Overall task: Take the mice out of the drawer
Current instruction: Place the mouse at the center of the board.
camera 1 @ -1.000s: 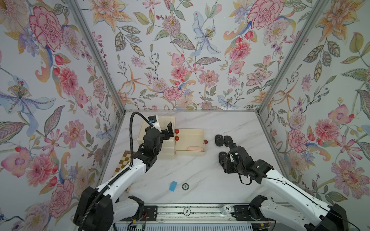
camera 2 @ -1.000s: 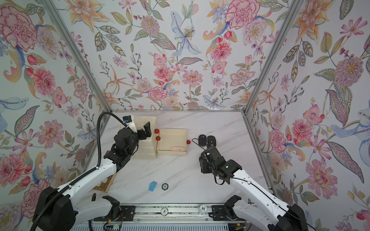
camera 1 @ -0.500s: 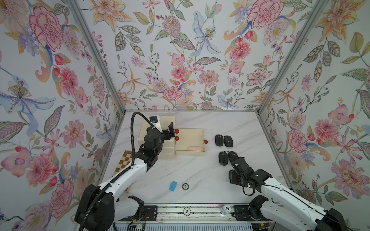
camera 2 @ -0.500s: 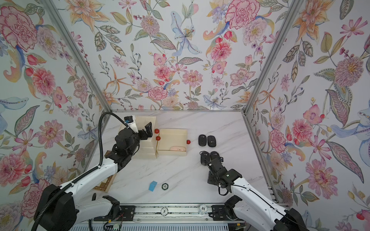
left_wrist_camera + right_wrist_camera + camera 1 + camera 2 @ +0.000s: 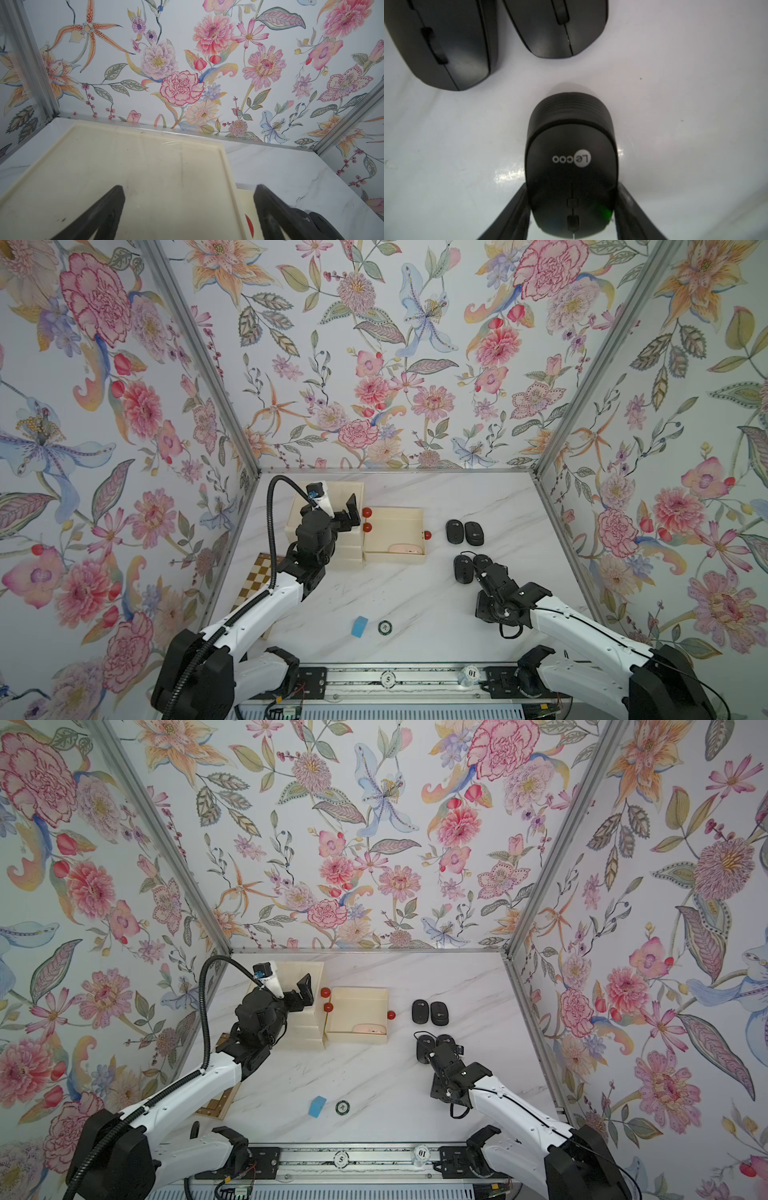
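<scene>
The right gripper (image 5: 572,187) is clamping a black mouse (image 5: 571,145) beside four other mice (image 5: 464,532), likely grouping them; the left gripper (image 5: 189,187), fingers spread, is hovering over the cabinet (image 5: 124,158), perhaps to steady it.

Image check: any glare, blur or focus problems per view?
Right wrist view: black mouse in the jaws is sharp at its logo, the two mice beyond are soft, and glare patches sit on the table beside it. Left wrist view: fingers dark and soft-edged, wallpaper crisp. Both top views: even light, faint shadows, corner posts lean from wide-angle distortion.
</scene>
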`<state>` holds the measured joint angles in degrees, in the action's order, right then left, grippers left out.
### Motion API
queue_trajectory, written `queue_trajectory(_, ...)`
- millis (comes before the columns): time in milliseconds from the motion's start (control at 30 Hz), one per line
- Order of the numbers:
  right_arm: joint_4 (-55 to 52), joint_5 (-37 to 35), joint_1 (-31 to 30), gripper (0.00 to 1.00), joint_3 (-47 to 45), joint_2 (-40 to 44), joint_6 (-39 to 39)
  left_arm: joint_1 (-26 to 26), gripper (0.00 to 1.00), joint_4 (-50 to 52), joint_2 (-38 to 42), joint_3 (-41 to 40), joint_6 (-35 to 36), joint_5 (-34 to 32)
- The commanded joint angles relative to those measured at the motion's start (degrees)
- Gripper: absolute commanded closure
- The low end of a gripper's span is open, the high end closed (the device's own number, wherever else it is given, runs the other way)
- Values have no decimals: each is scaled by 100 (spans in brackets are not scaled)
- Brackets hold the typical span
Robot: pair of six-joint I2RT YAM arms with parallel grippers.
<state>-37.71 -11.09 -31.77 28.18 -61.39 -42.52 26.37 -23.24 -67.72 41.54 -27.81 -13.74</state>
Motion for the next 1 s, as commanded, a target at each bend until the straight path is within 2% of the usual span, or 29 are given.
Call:
queue_trajectory(0,-169,13,39,47,35,-251,-117,8,0,-57,154,-93,119,-182)
queue_trajectory(67,-265,-56,39,44,135,-267,-125,13,0,-57,163,-115,128,-199)
queue_trajectory(133,-430,-109,39,31,252,-262,-138,8,0,-57,160,-119,145,-211)
queue_trajectory(200,-627,-104,25,25,438,-277,-134,8,0,-56,146,-93,192,-200)
queue_trajectory(367,-1053,-309,-297,21,1419,-155,123,2,0,-49,51,27,236,-149)
queue_trajectory(467,-677,-358,-487,21,2244,-326,1139,-9,0,79,14,171,283,-48)
queue_trajectory(533,-147,77,-488,21,2728,-579,2153,-9,0,230,29,289,337,40)
queue_trajectory(667,909,1427,-484,20,3470,-1409,4254,-25,0,447,181,407,377,229)
queue_trajectory(733,1152,1930,-426,20,3863,-1972,4962,-35,0,494,277,425,369,273)
queue_trajectory(900,890,3117,-146,21,5289,-3570,5722,-29,0,747,527,470,347,104)
queue_trajectory(967,656,3280,-183,22,5809,-4091,6006,-34,0,802,662,431,314,8)
